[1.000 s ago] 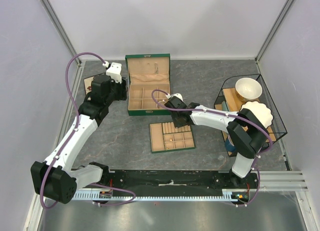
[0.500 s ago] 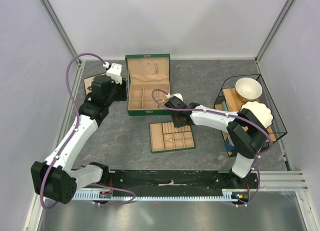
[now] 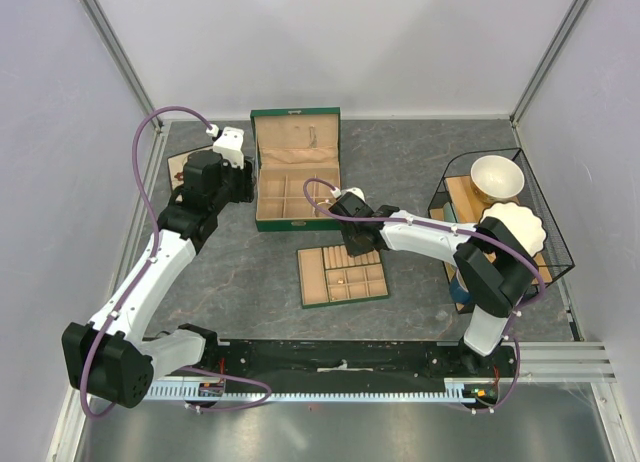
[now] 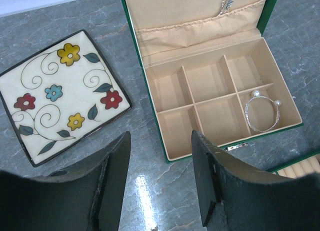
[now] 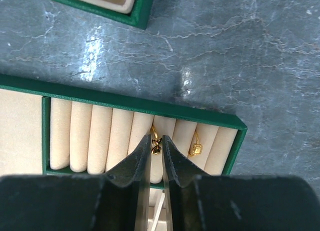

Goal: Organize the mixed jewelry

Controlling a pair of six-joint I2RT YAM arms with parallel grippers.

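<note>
While my right claw (image 5: 156, 141) stands slightly parted around the tiny gold piece (image 5: 156, 149) in the tray's ring rolls (image 5: 100, 136), I should widen it gently. Then I should lift straight up, so neither tip drags it out.

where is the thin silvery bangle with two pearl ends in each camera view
Left wrist: the thin silvery bangle with pearl ends lies right of centre, in the near right compartment of the open green tan-lined jewelry box.
Top external: that same compartment, upper middle, but too small to make out.
Right wrist: only a glittery sliver at the top edge, probably it.
Shared landmark: the green box.
</note>
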